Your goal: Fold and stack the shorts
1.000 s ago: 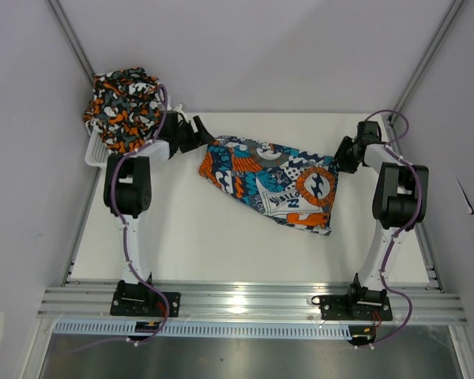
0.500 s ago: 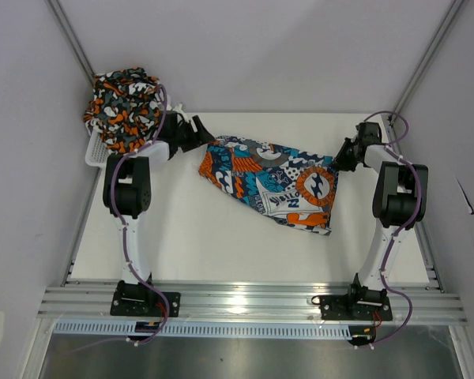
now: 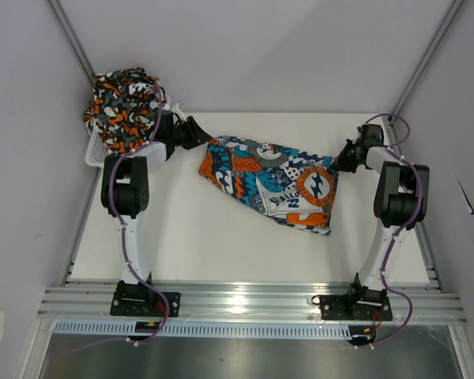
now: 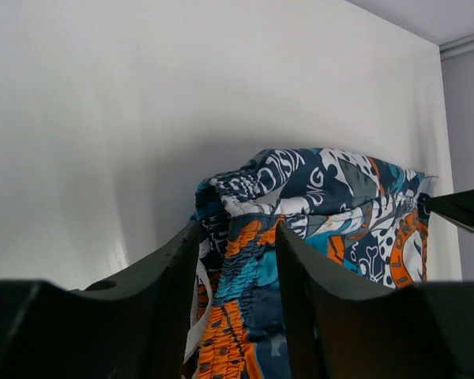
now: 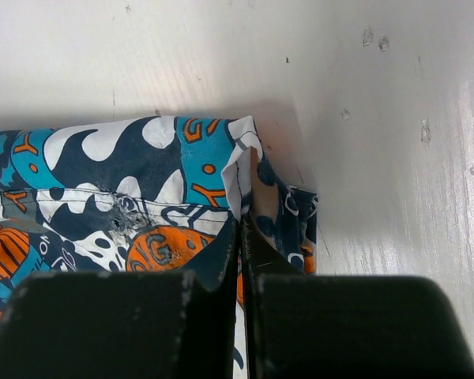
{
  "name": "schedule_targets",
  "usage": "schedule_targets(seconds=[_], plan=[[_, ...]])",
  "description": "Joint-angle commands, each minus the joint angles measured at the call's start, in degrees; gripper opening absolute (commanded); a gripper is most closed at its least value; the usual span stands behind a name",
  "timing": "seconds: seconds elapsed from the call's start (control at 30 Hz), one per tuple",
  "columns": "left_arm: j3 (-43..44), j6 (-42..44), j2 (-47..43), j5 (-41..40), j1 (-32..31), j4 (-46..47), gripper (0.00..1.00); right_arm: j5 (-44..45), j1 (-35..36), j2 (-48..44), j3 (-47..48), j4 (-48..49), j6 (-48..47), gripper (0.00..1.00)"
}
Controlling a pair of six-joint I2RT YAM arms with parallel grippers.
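The teal-blue, orange and white patchwork shorts (image 3: 268, 178) lie spread across the middle of the table. My left gripper (image 3: 196, 134) is at their left end. In the left wrist view its jaws (image 4: 235, 233) stand apart, with the gathered elastic waistband (image 4: 249, 268) between them. My right gripper (image 3: 341, 162) is at the shorts' right edge. In the right wrist view it (image 5: 241, 221) is shut on a folded hem corner of the shorts (image 5: 103, 174). The camouflage shorts (image 3: 122, 106) sit bunched in a heap in the basket at the far left.
The white mesh basket (image 3: 95, 154) stands at the far left corner, beside my left arm. Grey walls with metal frame rails close in both sides and the back. The table's aluminium front rail (image 3: 253, 300) runs along the near edge.
My left gripper has shifted slightly up, at the shorts' left end. The right gripper and the shorts have barely moved.
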Motion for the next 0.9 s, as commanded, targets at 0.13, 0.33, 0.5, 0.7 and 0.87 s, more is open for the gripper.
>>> schedule_targets(seconds=[0.13, 0.33, 0.5, 0.7, 0.87], plan=[[1.01, -0.97, -1.28, 4.63, 0.25, 2.20, 0.45, -1.78, -0.25, 0.05, -0.30, 2.23, 0.14, 0.00], [2.77, -1.85, 0.13, 6.39, 0.25, 2.03, 0.38, -2.39, -0.42, 0.05, -0.30, 2.58, 0.23, 0.00], [4.35, -2.20, 1.63, 7.18, -0.01, 1.42, 0.31, -3.36, -0.51, -0.12, -0.56, 3.28, 0.41, 0.00], [8.05, 0.00, 3.56, 5.52, -1.07, -3.94, 0.29, -3.89, -0.60, -0.39, -0.91, 3.72, 0.41, 0.00], [7.78, 0.53, 3.30, 3.58, -1.15, -5.35, 0.37, -4.24, -0.60, -0.21, -1.00, 4.07, 0.41, 0.00]])
